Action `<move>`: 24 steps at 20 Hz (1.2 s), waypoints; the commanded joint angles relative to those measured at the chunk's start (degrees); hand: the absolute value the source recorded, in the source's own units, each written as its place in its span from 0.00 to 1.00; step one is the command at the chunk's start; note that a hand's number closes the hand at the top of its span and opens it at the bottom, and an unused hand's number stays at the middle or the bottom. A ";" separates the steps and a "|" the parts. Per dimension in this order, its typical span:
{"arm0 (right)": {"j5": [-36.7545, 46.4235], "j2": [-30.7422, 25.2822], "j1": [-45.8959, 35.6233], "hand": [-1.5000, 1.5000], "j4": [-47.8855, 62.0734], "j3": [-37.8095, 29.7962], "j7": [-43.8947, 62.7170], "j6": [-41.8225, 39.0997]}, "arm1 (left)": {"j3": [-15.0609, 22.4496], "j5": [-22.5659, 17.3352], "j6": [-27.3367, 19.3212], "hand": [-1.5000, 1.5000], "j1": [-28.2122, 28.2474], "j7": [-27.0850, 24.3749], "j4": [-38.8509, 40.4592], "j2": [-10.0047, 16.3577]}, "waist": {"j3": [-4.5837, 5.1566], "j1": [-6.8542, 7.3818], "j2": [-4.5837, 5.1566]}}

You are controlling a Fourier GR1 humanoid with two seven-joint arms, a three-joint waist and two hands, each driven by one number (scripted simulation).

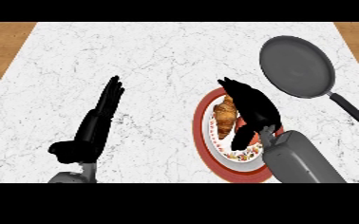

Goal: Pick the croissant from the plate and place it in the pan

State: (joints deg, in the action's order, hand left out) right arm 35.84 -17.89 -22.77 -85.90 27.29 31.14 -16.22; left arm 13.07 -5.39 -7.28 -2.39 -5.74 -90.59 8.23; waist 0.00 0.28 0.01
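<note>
Right hand [254, 108], open and gripping nothing, is hanging over the one red-rimmed plate [201, 135] near the countertop's [161, 52] front edge. The single croissant [225, 116] is lying there just left of this nearer hand, long axis running front to back. One frying pan [298, 66] is sitting by the far right corner. Left hand [98, 121] is resting open, front-left.

A golden-brown croissant [225, 116] is seen lying lengthwise on a red-rimmed white plate [201, 132], just left of the right hand [254, 107], which partly covers the plate. A round dark grey pan [297, 65] is set beyond and right of that hand, apart from the plate, its black handle angled back toward the near right.
</note>
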 commanded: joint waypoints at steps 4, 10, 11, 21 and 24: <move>5.41 5.22 -1.95 0.00 8.92 -4.52 -4.37 0.66 | -0.94 2.94 -0.14 0.50 -1.91 -3.09 5.61 -3.61 | 0.00 -0.05 0.06; 8.88 8.75 1.92 0.00 6.92 -6.44 -6.65 2.31 | -2.19 2.99 2.78 0.50 -0.31 -1.74 2.91 -3.24 | 0.00 -0.15 -0.01; 8.50 6.02 2.16 0.00 9.64 -8.43 -11.23 2.47 | -3.29 2.73 2.13 0.50 -2.87 2.12 0.75 -3.01 | -0.01 -0.15 0.00; 14.30 11.20 -0.76 0.00 21.17 -10.57 -12.60 3.49 | -2.87 4.05 3.95 0.50 1.20 2.90 -3.54 -3.77 | -0.01 -0.03 0.00; 16.49 8.93 -2.02 1.00 24.15 -5.98 -17.54 1.53 | -2.23 5.13 3.06 0.50 1.81 -1.39 0.12 -4.70 | -0.01 0.14 0.06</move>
State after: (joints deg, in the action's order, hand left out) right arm 49.65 -8.21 -25.60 -65.42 18.17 17.98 -14.40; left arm 10.46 -1.17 -3.80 -1.32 -5.53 -91.02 4.23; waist 0.31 0.31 -0.38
